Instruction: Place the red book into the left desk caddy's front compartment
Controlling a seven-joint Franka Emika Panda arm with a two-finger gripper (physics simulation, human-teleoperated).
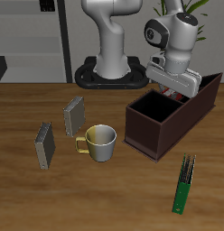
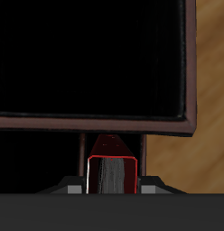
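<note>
The left desk caddy [image 1: 157,133] is a long dark brown-maroon box standing beside the mug, with its large square section nearest the table's front. My gripper [image 1: 176,88] hangs just above the caddy, behind that square section, and is shut on the red book [image 1: 180,92]. Only red slivers of the book show under the hand there. In the wrist view the red book [image 2: 112,173] sits upright between the fingers [image 2: 84,152], its pale grey page edges facing the camera. My gripper [image 2: 112,155] is over a caddy wall [image 2: 96,121], with a dark compartment beyond it.
A yellow-cream mug [image 1: 100,142] stands beside the caddy. Two grey books [image 1: 74,115] [image 1: 43,145] stand upright beside the mug. A thin green book [image 1: 184,183] lies near the table's front edge. The robot base [image 1: 109,72] is at the back.
</note>
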